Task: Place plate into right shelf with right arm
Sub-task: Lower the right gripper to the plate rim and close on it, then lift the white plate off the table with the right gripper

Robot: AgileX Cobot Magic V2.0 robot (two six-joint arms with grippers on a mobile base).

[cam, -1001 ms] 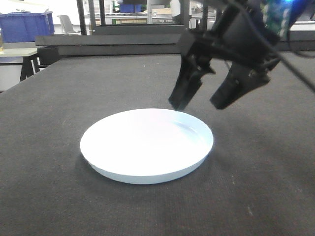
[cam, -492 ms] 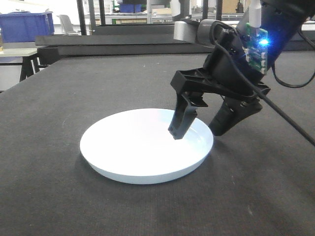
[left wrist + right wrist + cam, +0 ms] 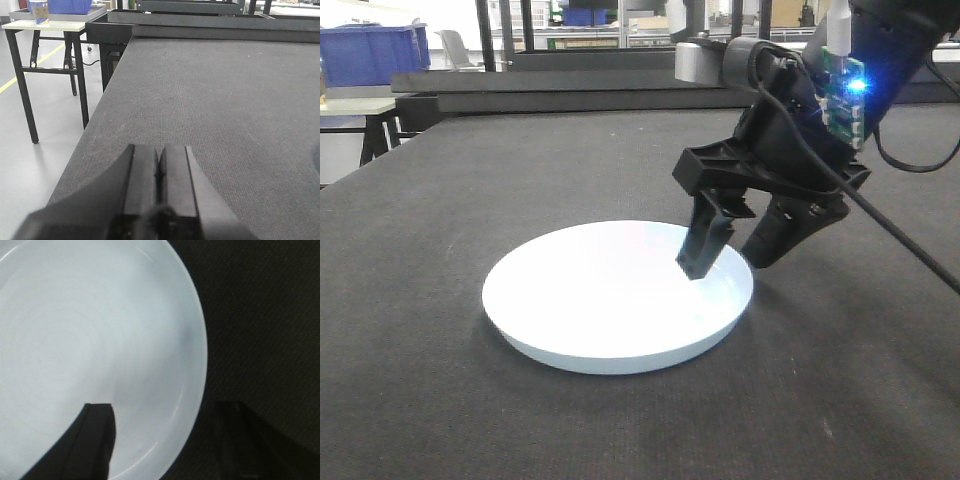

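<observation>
A white round plate (image 3: 610, 295) lies flat on the black table. In the right wrist view the plate (image 3: 95, 340) fills the left and middle. My right gripper (image 3: 725, 262) is open and straddles the plate's right rim: one finger (image 3: 703, 248) is over the plate's inside, the other (image 3: 770, 240) is outside the rim above the table. In the right wrist view the gripper (image 3: 165, 412) shows the rim between its open jaws, with no grip on it. My left gripper (image 3: 159, 155) is shut and empty over the table's left part. No shelf is in view.
The black table (image 3: 440, 200) has its left edge close to my left gripper (image 3: 95, 130). A side table (image 3: 55, 25) with a cup and a blue bin stands beyond that edge. Black frames and a blue crate (image 3: 375, 50) stand behind the table.
My right gripper has come down from above the plate's far right side to its rim and narrowed a little, with one finger now inside the rim. The plate has not moved.
</observation>
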